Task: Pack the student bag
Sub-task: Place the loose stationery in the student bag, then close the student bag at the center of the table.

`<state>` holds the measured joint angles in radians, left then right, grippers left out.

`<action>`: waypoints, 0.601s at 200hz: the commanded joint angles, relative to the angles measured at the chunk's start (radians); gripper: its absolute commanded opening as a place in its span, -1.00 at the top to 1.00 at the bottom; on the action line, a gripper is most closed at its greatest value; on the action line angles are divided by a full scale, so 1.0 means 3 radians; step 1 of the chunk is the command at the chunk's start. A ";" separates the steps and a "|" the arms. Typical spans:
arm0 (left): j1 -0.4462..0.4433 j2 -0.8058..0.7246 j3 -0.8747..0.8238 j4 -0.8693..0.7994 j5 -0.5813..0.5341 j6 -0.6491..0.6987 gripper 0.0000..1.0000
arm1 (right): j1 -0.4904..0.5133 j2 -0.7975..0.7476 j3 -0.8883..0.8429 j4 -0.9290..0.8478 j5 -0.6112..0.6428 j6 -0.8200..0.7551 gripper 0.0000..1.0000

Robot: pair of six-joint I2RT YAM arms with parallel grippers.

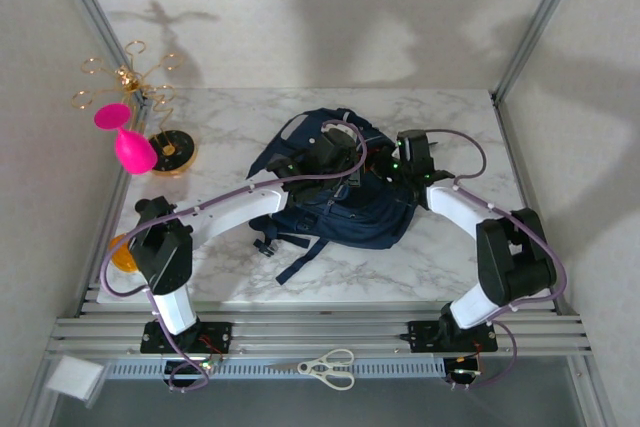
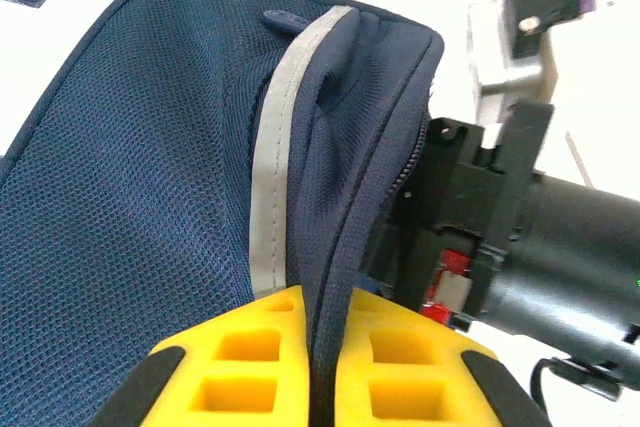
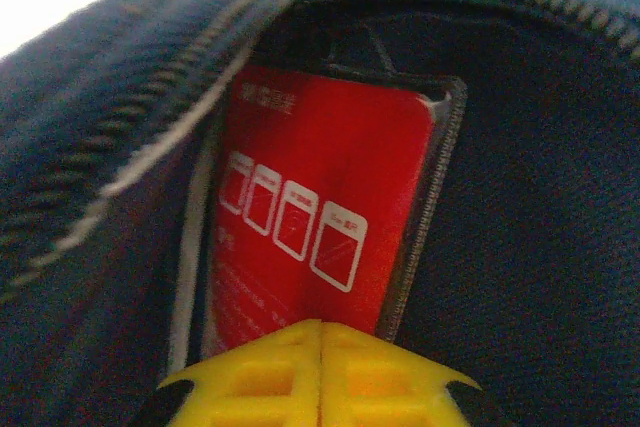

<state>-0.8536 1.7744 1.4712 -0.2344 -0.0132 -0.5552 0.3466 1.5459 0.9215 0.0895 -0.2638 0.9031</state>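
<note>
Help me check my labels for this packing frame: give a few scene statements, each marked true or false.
The left end effector pinches a fold of the student bag. True.
The right end effector stands wide open. False: its fingers are shut together.
A red packet sits inside the bag's open zipper. True.
A pair of scissors lies on top of the bag. False: the scissors lie on the front rail.

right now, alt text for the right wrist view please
A red printed packet in a clear plastic sleeve sits inside the open zipped pocket of the navy-blue fabric student bag. The yellow fingers of the right gripper are shut at the packet's lower edge.
</note>
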 commanded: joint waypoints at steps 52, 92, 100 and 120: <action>-0.0003 0.0277 -0.0056 0.0611 0.0477 -0.0188 0.78 | -0.0755 -0.1406 -0.0484 -0.0925 -0.0163 -0.0660 0.50; -0.0003 0.0134 -0.0173 0.0643 0.0840 -0.0128 0.24 | -0.0804 -0.1602 -0.0463 -0.1295 -0.0283 -0.0972 0.41; 0.0002 0.0000 -0.0287 0.0744 0.0891 -0.0138 0.13 | -0.0798 -0.1619 -0.0433 -0.1381 -0.0245 -0.1016 0.37; 0.0039 -0.0326 -0.0582 0.0871 0.0956 -0.0165 -0.06 | -0.0713 -0.1638 -0.0308 -0.1633 -0.0060 -0.1129 0.30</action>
<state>-0.8536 1.8156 1.3720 -0.0666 0.2016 -0.6041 0.1101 1.0748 0.7944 -0.2718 -0.3141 0.6456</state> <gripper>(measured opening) 0.492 0.333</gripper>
